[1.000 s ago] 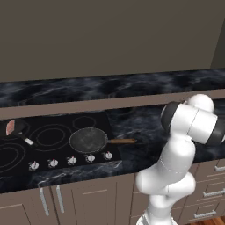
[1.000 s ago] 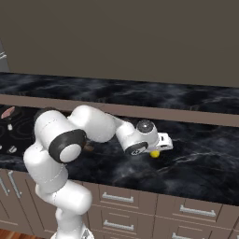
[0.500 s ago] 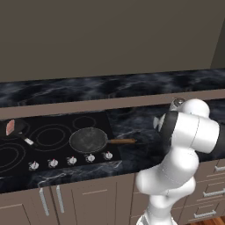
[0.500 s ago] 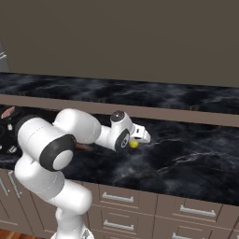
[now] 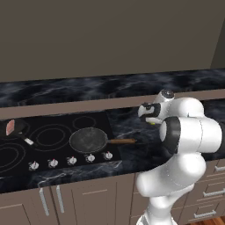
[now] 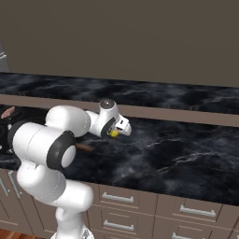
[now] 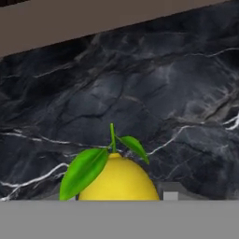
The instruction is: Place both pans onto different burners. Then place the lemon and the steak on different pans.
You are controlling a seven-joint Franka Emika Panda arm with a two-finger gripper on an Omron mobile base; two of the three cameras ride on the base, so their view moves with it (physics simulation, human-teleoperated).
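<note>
Left base view: both pans on the cooktop [image 5: 66,125], steak [image 5: 10,127] in the black pan [image 5: 17,129] at far left, grey pan [image 5: 88,139] bare; gripper [image 5: 148,115] over the marble counter [image 5: 127,127], a sliver of yellow beneath. Right base view: lemon [image 6: 113,133] seemingly clamped between the jaws, clear of the counter. Hand view: lemon with green leaves, dark veined marble beyond. Next, likely: swing across to the grey pan, lower, release.
</note>
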